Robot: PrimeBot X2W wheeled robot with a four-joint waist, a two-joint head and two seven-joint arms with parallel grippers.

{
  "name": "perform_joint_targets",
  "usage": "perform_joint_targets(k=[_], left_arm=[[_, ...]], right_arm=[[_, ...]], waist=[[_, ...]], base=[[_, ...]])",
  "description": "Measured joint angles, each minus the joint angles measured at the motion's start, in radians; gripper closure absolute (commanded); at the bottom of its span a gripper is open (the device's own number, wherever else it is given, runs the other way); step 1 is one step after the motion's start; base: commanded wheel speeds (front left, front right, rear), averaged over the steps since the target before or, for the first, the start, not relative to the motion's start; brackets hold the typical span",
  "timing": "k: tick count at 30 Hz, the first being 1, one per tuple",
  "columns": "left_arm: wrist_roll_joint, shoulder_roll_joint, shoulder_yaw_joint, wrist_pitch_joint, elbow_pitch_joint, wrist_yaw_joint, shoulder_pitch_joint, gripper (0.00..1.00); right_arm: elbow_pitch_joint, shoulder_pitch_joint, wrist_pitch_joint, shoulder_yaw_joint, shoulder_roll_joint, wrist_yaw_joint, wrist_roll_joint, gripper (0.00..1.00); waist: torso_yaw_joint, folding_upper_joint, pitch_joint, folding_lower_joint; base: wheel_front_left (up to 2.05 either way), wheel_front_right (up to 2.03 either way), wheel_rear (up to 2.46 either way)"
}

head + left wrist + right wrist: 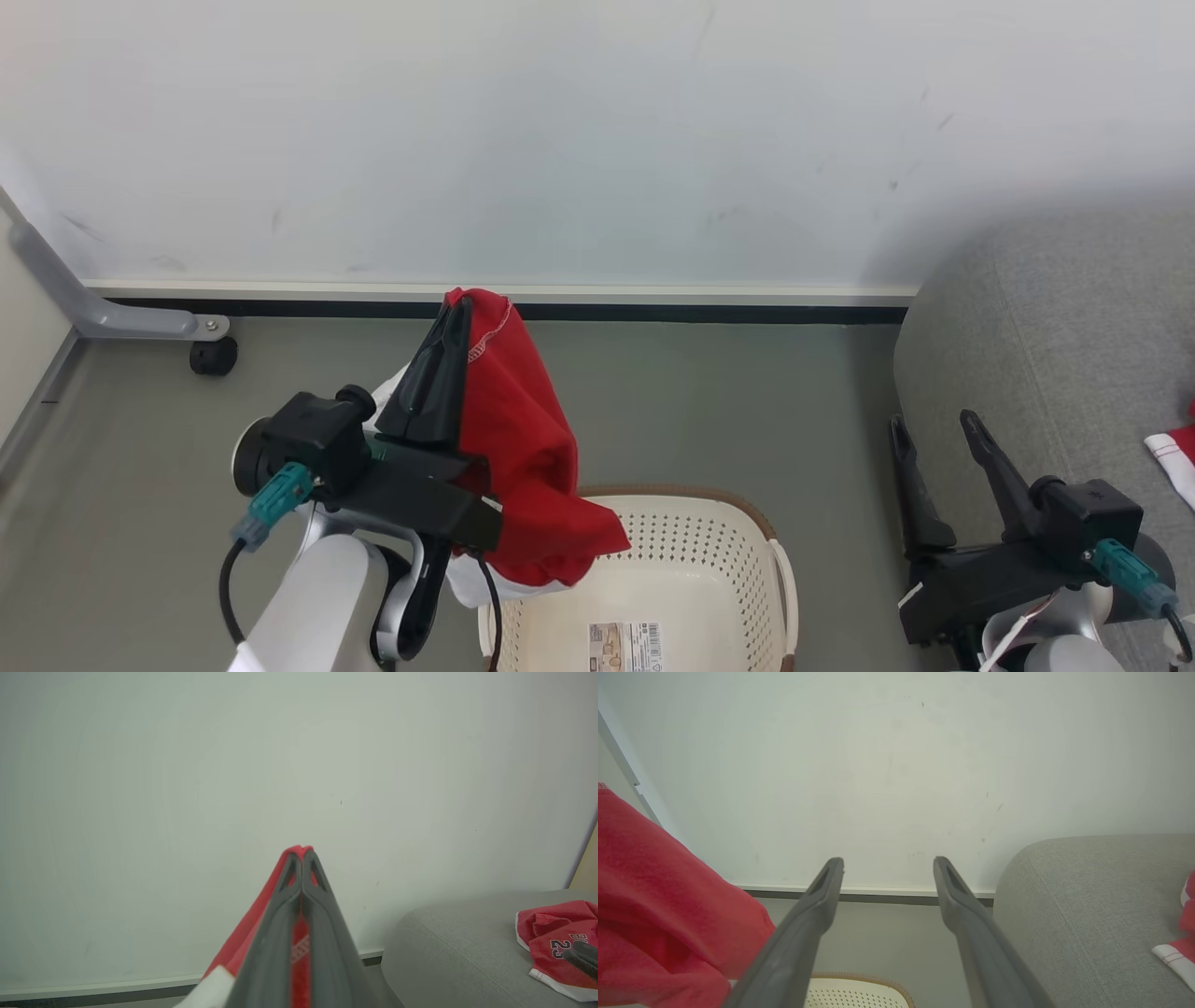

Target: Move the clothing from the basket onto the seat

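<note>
My left gripper [459,313] is shut on a red garment [523,448] with white trim, held up above the left rim of the cream basket [738,560]. The cloth drapes down over the gripper's right side; in the left wrist view the shut gripper [301,855] pinches red fabric [243,938]. The basket's inside shows bare plastic and a barcode sticker [624,647]. My right gripper [934,422] stands open and holds nothing, beside the grey seat [1055,336]. A second red garment [558,947] with dark lettering lies on the seat [458,952].
A white wall [597,140] with a dark baseboard runs close behind. A grey metal leg with a black caster [213,355] stands at the far left. Grey floor [728,411] lies between basket and wall.
</note>
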Motion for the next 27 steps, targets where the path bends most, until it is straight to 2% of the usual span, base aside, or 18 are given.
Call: perform_joint_targets(k=[8, 21, 27], left_arm=[[0.018, 0.015, -0.007, 0.001, -0.093, 0.02, 0.038, 1.0], [0.029, 0.026, -0.017, 0.045, -0.165, 0.039, 0.054, 1.0], [0.029, 0.027, -0.022, 0.064, -0.181, 0.046, 0.055, 1.0]], right_arm=[[-0.012, 0.017, 0.013, 0.013, 0.007, 0.0, 0.001, 0.0], [-0.026, 0.014, 0.031, 0.042, 0.016, 0.001, 0.001, 0.0], [-0.021, -0.03, 0.048, 0.102, 0.039, 0.038, 0.001, 0.0]], waist=[[-0.004, 0.0001, -0.007, 0.0], [-0.009, 0.0001, 0.005, 0.0002], [-0.01, 0.0002, 0.009, 0.0001]], base=[[0.0, 0.0, 0.0], [0.0, 0.0, 0.0], [0.0, 0.0, 0.0]])
